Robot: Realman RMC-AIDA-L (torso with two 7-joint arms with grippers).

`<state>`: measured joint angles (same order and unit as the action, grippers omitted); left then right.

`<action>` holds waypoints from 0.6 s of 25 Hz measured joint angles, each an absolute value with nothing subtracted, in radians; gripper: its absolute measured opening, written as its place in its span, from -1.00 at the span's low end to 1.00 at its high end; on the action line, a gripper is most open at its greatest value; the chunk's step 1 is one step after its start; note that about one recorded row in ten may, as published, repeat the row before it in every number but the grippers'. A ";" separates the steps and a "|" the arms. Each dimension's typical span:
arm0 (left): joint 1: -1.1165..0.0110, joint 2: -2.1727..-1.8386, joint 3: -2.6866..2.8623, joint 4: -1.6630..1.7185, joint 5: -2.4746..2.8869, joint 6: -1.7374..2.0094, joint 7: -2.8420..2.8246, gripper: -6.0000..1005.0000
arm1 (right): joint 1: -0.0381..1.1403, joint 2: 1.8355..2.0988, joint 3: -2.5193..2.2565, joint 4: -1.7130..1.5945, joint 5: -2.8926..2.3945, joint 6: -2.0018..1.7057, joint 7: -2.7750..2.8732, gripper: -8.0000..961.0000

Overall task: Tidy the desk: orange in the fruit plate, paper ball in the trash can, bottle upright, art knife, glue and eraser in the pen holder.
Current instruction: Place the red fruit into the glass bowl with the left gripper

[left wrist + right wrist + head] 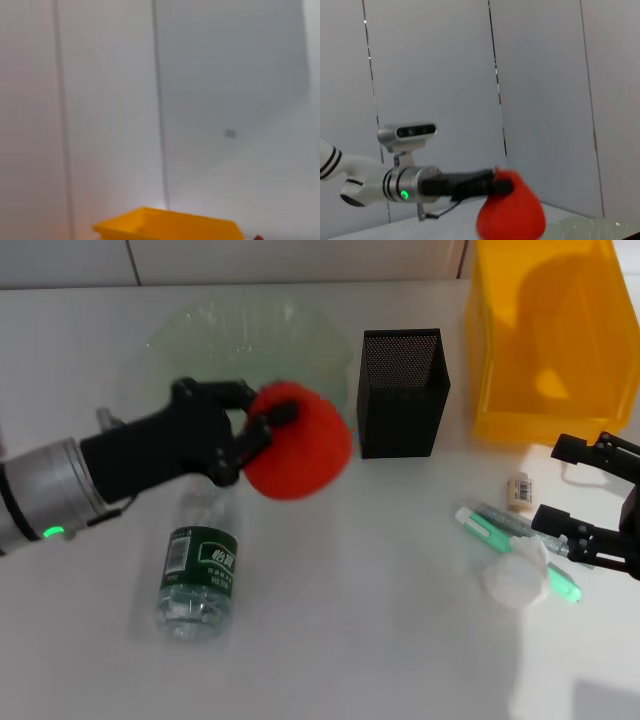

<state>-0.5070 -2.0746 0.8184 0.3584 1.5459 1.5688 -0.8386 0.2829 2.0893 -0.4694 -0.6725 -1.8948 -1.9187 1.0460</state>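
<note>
Bottle [198, 575] lying flat on counter [350, 640], long axis running near to far, cap end away from camera, left end effector [255, 430] pinching orange [297, 453] aloft beside fruit plate [200, 335], right end effector [590, 495] spread near eraser [518, 492].

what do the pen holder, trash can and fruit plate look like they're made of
Pen holder: looks like black wire mesh, probably metal; the fine grid shows on its walls. Trash can: seemingly glossy yellow plastic, slightly translucent. Fruit plate: pale-green see-through material with a wavy rim, plastic or glass; the look leaves that open.
</note>
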 joint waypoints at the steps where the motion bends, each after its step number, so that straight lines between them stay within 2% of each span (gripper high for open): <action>1: -0.505 -2.074 0.810 0.363 1.510 1.545 -0.840 -0.62 | 0.281 2.089 -0.469 -0.672 -1.895 -1.918 1.046 0.67; 5: -0.536 -2.073 0.802 0.364 1.399 1.390 -0.836 -0.68 | 0.282 2.089 -0.469 -0.667 -1.894 -1.917 1.046 0.67; 12: -0.687 -2.080 0.800 0.261 1.376 1.090 -0.792 -0.76 | 0.287 2.090 -0.470 -0.660 -1.894 -1.911 1.046 0.67; 15: -0.703 -2.081 0.799 0.236 1.355 1.046 -0.790 -0.78 | 0.287 2.090 -0.470 -0.657 -1.894 -1.910 1.046 0.67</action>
